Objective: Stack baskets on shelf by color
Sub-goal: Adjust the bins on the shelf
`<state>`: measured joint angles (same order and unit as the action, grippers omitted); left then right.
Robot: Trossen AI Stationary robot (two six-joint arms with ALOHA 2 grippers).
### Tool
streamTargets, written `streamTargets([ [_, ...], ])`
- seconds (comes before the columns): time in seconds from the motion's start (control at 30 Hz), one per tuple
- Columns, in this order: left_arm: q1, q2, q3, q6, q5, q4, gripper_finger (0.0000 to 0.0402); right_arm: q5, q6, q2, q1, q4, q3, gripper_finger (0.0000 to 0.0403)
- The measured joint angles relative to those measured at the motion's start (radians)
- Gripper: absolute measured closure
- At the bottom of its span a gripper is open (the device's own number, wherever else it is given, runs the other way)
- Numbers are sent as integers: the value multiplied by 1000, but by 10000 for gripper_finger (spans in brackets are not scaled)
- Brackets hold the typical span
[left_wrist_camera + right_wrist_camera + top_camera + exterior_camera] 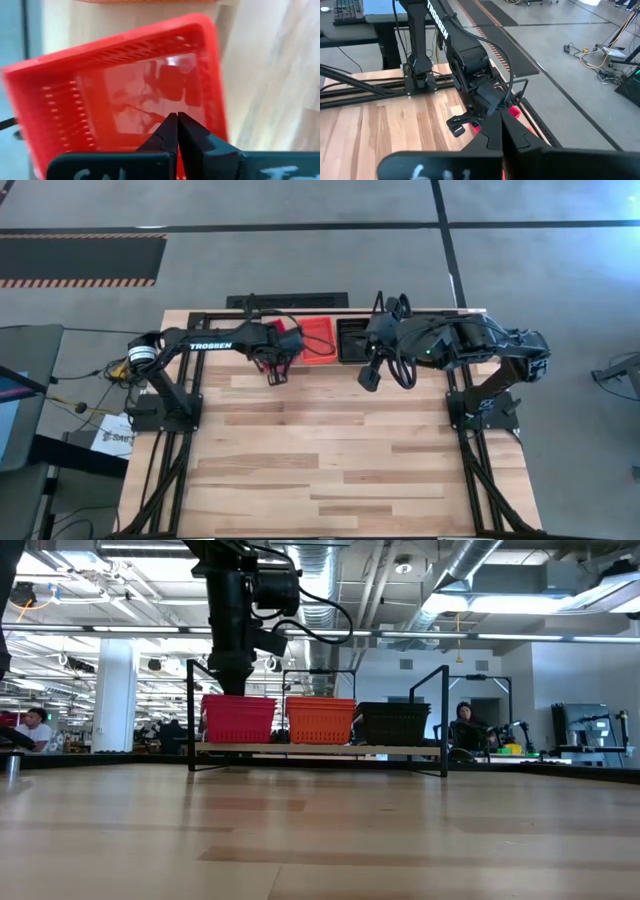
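On the shelf (320,749) at the table's far edge stand three baskets side by side: red (238,718), orange (320,720) and black (394,723). How many are stacked in each I cannot tell. My left gripper (275,375) hangs just above the red basket (125,95), shut and holding nothing. Its fingertips (176,120) are pressed together over the basket's floor. The left arm (235,630) comes down over that basket. My right gripper (368,380) is shut and empty in front of the black basket (352,340), well above the table.
The wide wooden tabletop (330,450) stretches in front of the shelf. Black arm bases stand at its left (165,410) and right (480,412) edges. People sit at desks in the room behind (465,725).
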<state>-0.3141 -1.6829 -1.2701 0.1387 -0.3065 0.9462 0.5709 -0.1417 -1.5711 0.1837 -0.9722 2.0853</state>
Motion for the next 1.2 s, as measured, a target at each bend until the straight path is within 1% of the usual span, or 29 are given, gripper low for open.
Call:
streamTargets([
  [0.2, -32, 0, 0, 15, -152, -47, 401, 0, -16, 0, 2, -4, 0, 397],
  [0.3, -69, 0, 0, -25, -173, -46, 401, 1, -18, 0, 8, -12, 0, 398],
  [0.37, -99, 0, 0, -60, -155, -45, 401, 1, -22, 0, 16, -12, 0, 398],
  [0.5, -155, 0, 0, -105, -65, -48, 401, 2, -28, 0, 26, -12, 0, 397],
  [0.7, -197, 0, 0, -110, -47, -118, 401, 3, -29, 0, 32, -11, 0, 398],
  [0.83, -202, -5, 0, -97, -13, -189, 401, 3, -35, 0, 32, -11, 0, 397],
  [0.97, -203, -5, 0, -66, -5, -253, 401, 3, -36, 0, 32, -9, 0, 397],
  [1.2, -203, -5, 0, -44, 52, -318, 401, 3, -36, 0, 32, -9, 0, 397],
])
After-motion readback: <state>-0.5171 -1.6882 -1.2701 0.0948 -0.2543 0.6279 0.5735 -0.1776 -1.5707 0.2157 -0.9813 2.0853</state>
